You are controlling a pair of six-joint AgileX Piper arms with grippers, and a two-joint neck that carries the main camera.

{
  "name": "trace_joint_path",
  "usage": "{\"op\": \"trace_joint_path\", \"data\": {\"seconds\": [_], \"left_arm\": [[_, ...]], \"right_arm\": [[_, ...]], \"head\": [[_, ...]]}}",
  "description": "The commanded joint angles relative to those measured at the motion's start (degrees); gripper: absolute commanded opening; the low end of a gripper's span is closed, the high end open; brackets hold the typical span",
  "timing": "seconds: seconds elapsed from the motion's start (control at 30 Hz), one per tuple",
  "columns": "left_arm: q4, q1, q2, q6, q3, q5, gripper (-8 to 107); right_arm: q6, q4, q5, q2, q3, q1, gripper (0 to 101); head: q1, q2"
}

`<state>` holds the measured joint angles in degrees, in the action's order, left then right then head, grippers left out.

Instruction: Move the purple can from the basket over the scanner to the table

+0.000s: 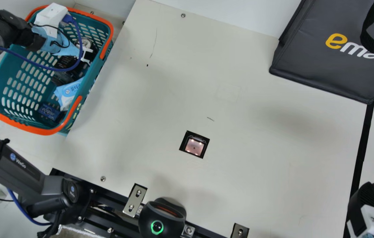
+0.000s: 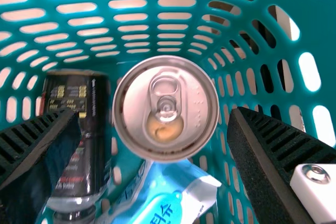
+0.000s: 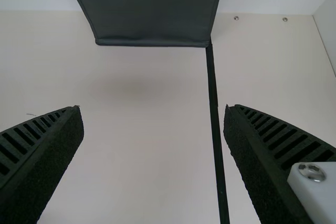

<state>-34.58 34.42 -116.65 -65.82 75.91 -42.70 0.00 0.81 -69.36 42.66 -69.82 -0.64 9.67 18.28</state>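
Inside the teal basket (image 1: 43, 132), my left gripper (image 1: 74, 61) reaches down at the right side. A can (image 2: 197, 106) stands upright in the left wrist view, its silver lid and pull tab facing the camera; its side colour is hidden. My left gripper (image 2: 155, 114) is open, one finger to each side of the can with gaps between. The scanner (image 1: 194, 146) is a lit square window set into the table (image 1: 256, 158). My right gripper (image 1: 367, 205) is at the table's lower right; in the right wrist view, my right gripper (image 3: 153, 107) stands open with nothing between its fingers.
A black-labelled bottle (image 2: 73, 156) and a blue packet (image 2: 157, 195) lie close to the can. A dark blue box (image 1: 49, 111) rests in the basket's near end. The dark bag (image 1: 319, 66) stands at the back right. A round black device (image 1: 162, 215) sits at the near edge.
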Motion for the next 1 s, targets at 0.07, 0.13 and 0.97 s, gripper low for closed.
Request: {"op": "trace_joint_path", "data": {"seconds": [0.07, 0.13, 0.97], "left_arm": [[-3.2, 0.2, -1.2, -4.6, 0.5, -0.1, 90], [-4.9, 0.4, -1.8, -6.4, 0.7, -0.2, 90], [-21.6, 3.4, 2.3, -19.0, -3.1, -0.7, -8]], "right_arm": [[0.0, 0.0, 0.0, 0.0, 0.0, 0.0, 95], [0.0, 0.0, 0.0, 0.0, 0.0, 0.0, 95], [0.0, 0.0, 0.0, 0.0, 0.0, 0.0, 95]], "head": [[-1.7, 0.1], [-1.7, 0.1], [-1.7, 0.1]]}}
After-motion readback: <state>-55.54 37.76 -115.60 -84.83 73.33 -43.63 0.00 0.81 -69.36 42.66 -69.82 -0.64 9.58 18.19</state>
